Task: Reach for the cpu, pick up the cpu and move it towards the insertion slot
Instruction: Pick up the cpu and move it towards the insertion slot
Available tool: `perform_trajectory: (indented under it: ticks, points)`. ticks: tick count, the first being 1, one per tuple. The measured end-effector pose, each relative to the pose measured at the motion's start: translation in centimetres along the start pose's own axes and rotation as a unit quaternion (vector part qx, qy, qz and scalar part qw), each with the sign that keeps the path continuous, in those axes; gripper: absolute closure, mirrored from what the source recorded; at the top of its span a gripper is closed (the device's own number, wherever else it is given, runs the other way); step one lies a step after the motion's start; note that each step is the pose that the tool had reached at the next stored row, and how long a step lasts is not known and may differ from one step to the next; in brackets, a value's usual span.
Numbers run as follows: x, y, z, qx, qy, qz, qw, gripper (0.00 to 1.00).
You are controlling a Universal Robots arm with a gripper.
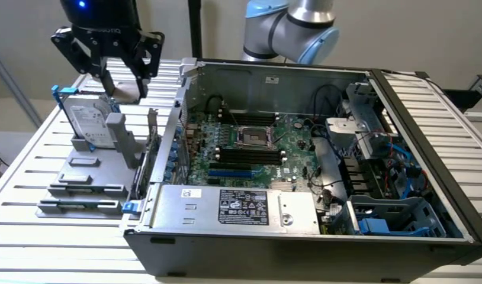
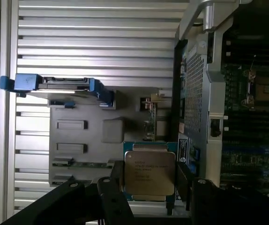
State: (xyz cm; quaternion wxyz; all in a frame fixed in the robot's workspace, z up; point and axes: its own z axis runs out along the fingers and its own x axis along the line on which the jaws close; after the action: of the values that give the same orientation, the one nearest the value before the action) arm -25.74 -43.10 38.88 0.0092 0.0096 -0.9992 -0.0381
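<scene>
Closest to the wrist camera, the pincer (image 2: 149,179) has its two dark fingers (image 2: 118,177) drawn in against opposite edges of the cpu (image 2: 149,171). The jaws stand only as far apart as the chip is wide, and nothing else is between them. The chip's metal top with its printed lettering faces the camera, and a thin rim of blue-green board shows around it.

Beneath the chip lies the grey parts fixture (image 2: 78,136) with its shallow pockets. The hard drive (image 2: 59,83) in its blue bracket stands on edge at the fixture's far side. All of this rests on the slatted aluminium bench (image 2: 97,33). In the exterior view the pincer hangs over the fixture with a pale square held between its tips. From both views we judge the chip to be lifted clear of its pocket, though we cannot see the gap.

Further off is the wall of the open computer case (image 1: 304,248). Past that wall, on the motherboard, the insertion slot (image 1: 255,137) sits between banks of long black memory slots (image 1: 245,157).

We take the reach and the grasp as done. The chip is well apart from the socket, on the bench side of the case wall, so most of the carry towards the slot remains.
</scene>
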Motion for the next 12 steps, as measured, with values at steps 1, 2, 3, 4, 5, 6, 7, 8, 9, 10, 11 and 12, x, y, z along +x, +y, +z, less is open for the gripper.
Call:
perform_trajectory:
  ticks: [1,2,3,4,5,6,7,8,9,10,11,12]
  points:
    - [-0.4,0.00,-0.07,-0.0003,0.0001,0.000,1.0000,0.45]
    - [-0.9,-0.01,-0.12,-0.0006,0.0001,0.000,1.0000,0.45]
    - [-1.3,-0.02,-0.16,-0.0009,0.0001,0.000,1.0000,0.45]
    - [-1.8,-0.02,-0.19,-0.0011,0.0001,0.000,1.0000,0.45]
    - [-2.2,-0.03,-0.20,-0.0014,0.0002,0.000,1.0000,0.45]
    - [-2.7,-0.04,-0.22,-0.0016,0.0002,0.000,1.0000,0.45]
    - [-3.2,-0.05,-0.24,-0.0018,0.0002,0.000,1.0000,0.45]
    - [-3.6,-0.06,-0.24,-0.0022,0.0002,0.000,1.0000,0.45]
    - [-4.1,-0.06,-0.25,-0.0025,0.0002,0.000,1.0000,0.45]
    - [-4.5,-0.07,-0.26,-0.0029,0.0002,0.000,1.0000,0.45]
    - [-5.0,-0.08,-0.27,-0.0033,0.0002,0.000,1.0000,0.45]
    - [-5.4,-0.09,-0.28,-0.0036,0.0002,0.000,1.0000,0.45]
